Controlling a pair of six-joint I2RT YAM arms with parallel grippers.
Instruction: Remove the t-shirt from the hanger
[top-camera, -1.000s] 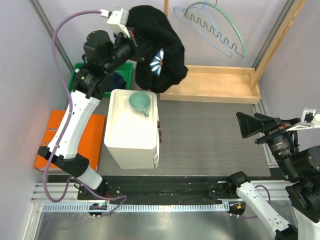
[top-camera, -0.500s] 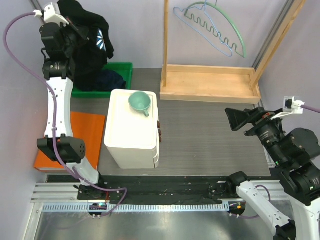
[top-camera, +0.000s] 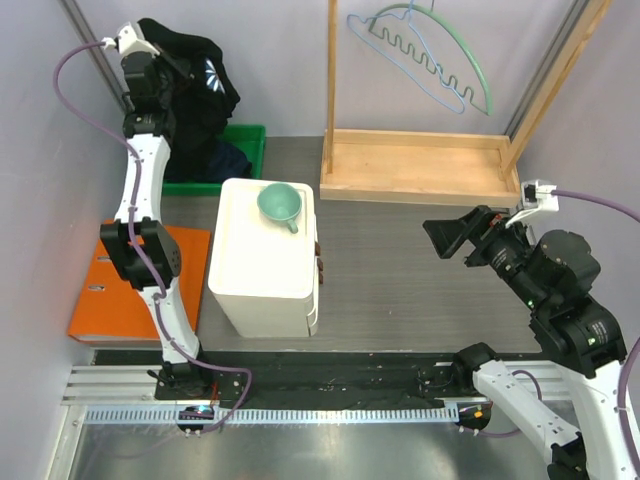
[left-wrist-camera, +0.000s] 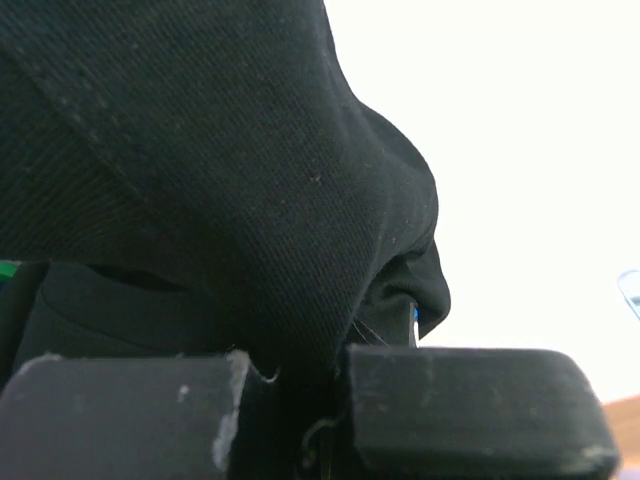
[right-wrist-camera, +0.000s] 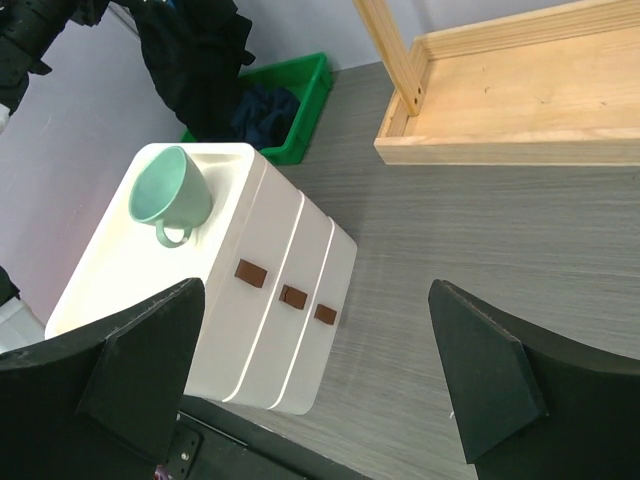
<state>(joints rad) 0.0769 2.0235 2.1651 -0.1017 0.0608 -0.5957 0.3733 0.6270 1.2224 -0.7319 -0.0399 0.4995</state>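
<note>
The black t-shirt (top-camera: 195, 95), with a white and blue print, hangs bunched from my left gripper (top-camera: 165, 62) at the far back left, above the green bin (top-camera: 250, 140). In the left wrist view the black cloth (left-wrist-camera: 220, 180) fills the left and middle of the frame and runs down between the fingers (left-wrist-camera: 470, 410), which are shut on it. The teal and blue hangers (top-camera: 430, 60) hang bare on the wooden rack at the back right, away from the shirt. My right gripper (top-camera: 455, 235) is open and empty above the mat at the right; it also shows in the right wrist view (right-wrist-camera: 315, 370).
A white drawer box (top-camera: 262, 260) with a teal cup (top-camera: 280, 205) on top stands left of centre. A wooden tray (top-camera: 420, 170) with an upright post (top-camera: 331, 70) is at the back. An orange folder (top-camera: 110, 290) lies at the left. Dark cloth (right-wrist-camera: 265, 105) lies in the green bin.
My left arm has swung the t-shirt from the back centre to the far back left, over the green bin. My right gripper has moved down and to the left, still open.
</note>
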